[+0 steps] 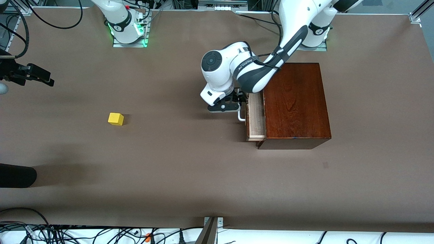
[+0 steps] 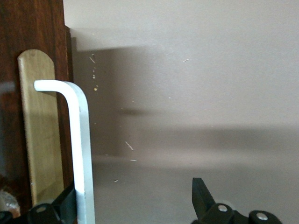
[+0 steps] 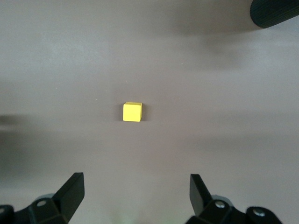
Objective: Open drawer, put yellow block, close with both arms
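Observation:
The drawer (image 1: 256,117) stands pulled a little way out of the dark wooden box (image 1: 295,101), toward the right arm's end of the table, showing a strip of pale tray. My left gripper (image 1: 238,99) is at its white bar handle (image 1: 241,117) (image 2: 79,140) and is open (image 2: 135,193). One finger (image 2: 67,203) sits between the handle and the drawer's front; the other stands well clear. The yellow block (image 1: 116,119) (image 3: 132,112) lies alone on the brown table. My right gripper (image 1: 50,81) hangs in the air at the right arm's end of the table, open (image 3: 138,182) and holding nothing.
A black rounded object (image 1: 15,176) (image 3: 275,11) juts in at the right arm's end of the table, nearer the front camera than the block. Brown table (image 1: 190,169) spreads between the block and the box. Cables (image 1: 101,234) run along the table's front edge.

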